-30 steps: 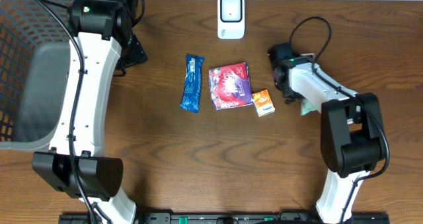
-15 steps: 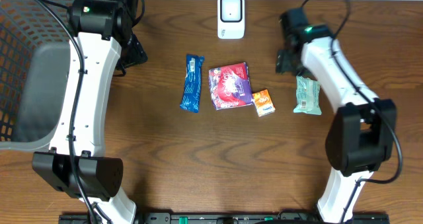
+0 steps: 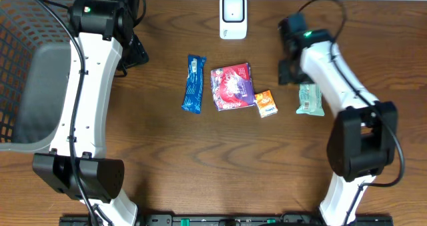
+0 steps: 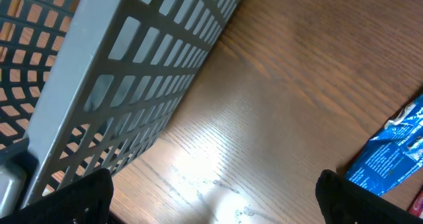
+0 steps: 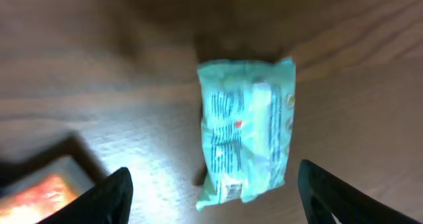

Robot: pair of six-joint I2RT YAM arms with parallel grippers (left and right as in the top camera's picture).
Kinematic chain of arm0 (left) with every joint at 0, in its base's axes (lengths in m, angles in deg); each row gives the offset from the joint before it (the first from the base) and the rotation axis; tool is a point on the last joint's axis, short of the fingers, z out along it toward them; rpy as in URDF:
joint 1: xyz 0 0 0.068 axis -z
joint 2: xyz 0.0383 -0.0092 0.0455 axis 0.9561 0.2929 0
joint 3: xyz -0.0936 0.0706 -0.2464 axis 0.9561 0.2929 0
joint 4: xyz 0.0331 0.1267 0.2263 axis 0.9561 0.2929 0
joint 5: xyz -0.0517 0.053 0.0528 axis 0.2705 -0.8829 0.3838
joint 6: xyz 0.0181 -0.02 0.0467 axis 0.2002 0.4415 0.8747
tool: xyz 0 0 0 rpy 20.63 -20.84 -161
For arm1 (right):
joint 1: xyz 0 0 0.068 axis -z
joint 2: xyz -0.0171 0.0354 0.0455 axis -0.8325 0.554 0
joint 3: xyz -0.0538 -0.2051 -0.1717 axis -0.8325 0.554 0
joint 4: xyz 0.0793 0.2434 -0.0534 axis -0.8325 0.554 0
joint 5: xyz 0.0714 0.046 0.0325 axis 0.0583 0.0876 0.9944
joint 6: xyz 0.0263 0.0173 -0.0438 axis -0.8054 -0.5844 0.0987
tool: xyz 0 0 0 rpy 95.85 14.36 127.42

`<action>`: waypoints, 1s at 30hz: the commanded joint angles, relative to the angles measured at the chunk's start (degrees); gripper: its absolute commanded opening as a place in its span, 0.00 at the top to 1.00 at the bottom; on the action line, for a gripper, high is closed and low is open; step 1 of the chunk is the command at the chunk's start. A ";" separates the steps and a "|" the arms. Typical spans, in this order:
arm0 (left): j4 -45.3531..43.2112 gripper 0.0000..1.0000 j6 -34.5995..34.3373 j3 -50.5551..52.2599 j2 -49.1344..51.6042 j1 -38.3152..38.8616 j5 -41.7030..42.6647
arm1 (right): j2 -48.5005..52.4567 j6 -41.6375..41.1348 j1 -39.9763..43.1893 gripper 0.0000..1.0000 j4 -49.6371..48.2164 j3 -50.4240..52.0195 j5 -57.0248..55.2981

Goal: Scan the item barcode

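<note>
A pale green packet [image 3: 310, 97] lies flat on the table right of centre, its barcode [image 5: 231, 188] facing up near its lower end. My right gripper [image 3: 289, 67] hovers above the packet's [image 5: 246, 131] near end, open, both dark fingers [image 5: 111, 196] standing wide of it and not touching. The white scanner [image 3: 233, 16] stands at the table's back edge. A blue packet [image 3: 193, 84], a magenta packet [image 3: 231, 87] and a small orange packet [image 3: 265, 103] lie in a row mid-table. My left gripper [image 4: 215, 204] is open above bare wood beside the basket.
A grey mesh basket [image 3: 30, 66] fills the left side, and its wall [image 4: 112, 92] is close to my left fingers. The blue packet [image 4: 393, 154] shows at the left wrist view's right edge. The orange packet [image 5: 39, 191] lies left of the green one.
My right gripper opened and left the green packet on the table, then rose and swung toward the back. The left arm has not moved.
</note>
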 commanded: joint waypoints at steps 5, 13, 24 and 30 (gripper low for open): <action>0.15 0.02 0.35 0.42 0.11 -0.15 -0.20 | -0.76 -6.16 -4.66 0.29 -9.01 13.77 -20.90; 0.15 0.02 0.35 0.42 0.11 -0.15 -0.20 | -0.76 -5.66 -4.20 0.34 -19.30 21.27 -21.24; 0.15 0.02 0.35 0.42 0.11 -0.15 -0.17 | -0.76 -5.73 -4.11 0.79 -26.71 25.70 -20.35; 0.15 0.02 0.35 0.42 0.11 -0.15 -0.20 | -0.76 -5.73 -4.09 0.99 -22.77 24.28 -13.22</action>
